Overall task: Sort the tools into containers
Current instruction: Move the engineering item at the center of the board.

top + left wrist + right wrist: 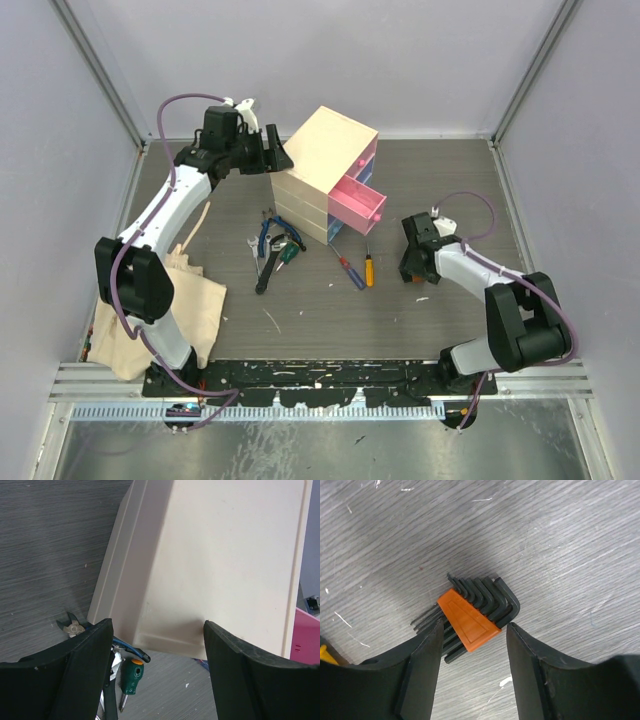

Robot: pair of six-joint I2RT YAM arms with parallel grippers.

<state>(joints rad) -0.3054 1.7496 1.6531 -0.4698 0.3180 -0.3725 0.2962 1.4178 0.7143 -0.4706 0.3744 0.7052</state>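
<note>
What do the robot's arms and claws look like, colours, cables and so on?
The left arm and right arm have white links with chunky black joints. A thin lilac cable loops along each. The left claw and right claw each have two broad, matte black fingers.

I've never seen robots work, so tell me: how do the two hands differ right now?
The left hand is at the cream chest's left corner; the right hand is low over the table. The left hand's fingers frame the chest's plain wall; the right hand's closely flank the hex keys. Both have two black fingers.
</note>
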